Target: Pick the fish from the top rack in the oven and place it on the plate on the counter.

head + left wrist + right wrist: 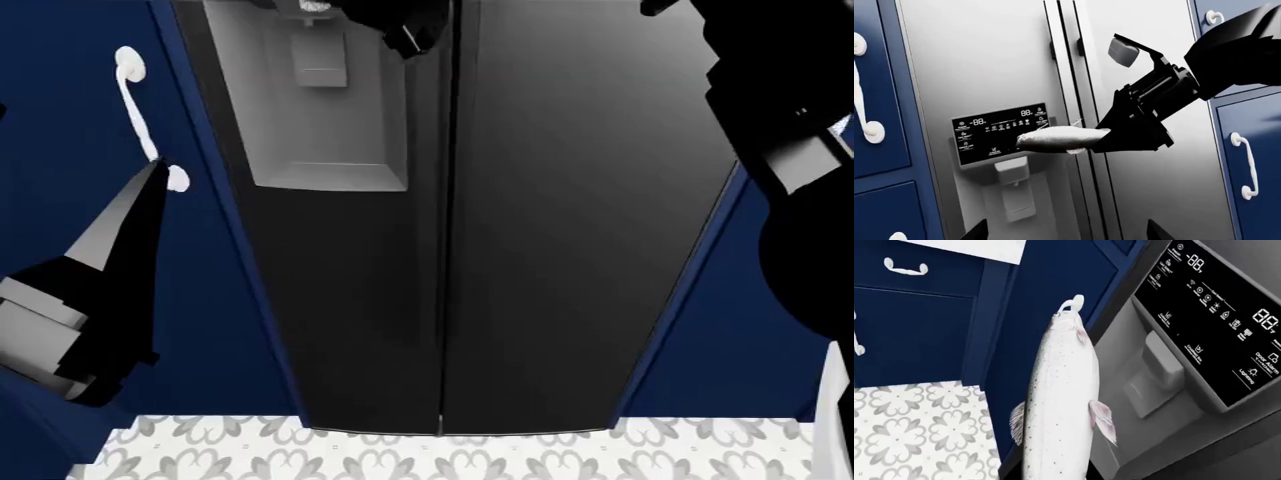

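here, the right gripper [1104, 142], a black angular claw reaching in from the upper right of the left wrist frame, is clenched on one end of the fish [1057, 140]. the fish hangs in mid-air at centre frame, in front of a tall steel fridge [987, 75] and just beside its dark control panel [1001, 132]. neither the oven, the rack nor the plate shows in any view, so the fish is already out and the step in hand looks like carrying it to the plate.

in the left wrist frame the fish's long axis runs nearly level, its free end pointing toward the left edge. in the right wrist frame it fills the lower centre and runs upward, slightly tilted, with its free end [1071, 307] near the top centre (fins splay from both sides lower down).

the left gripper [134, 220] shows at the left edge of the head frame as a dark tapered wedge over a navy cabinet [54, 120]; whether it is released or closed i cannot tell.

to do this step well, i judge the grip should stay firm, since the fish is held by one end and could swing or slip. turning slowly, keeping the free end clear of the fridge doors and the white cabinet handles [1247, 167], would be safest until the counter comes into sight. patterned floor tiles [400, 455] lie along the bottom of the head frame.
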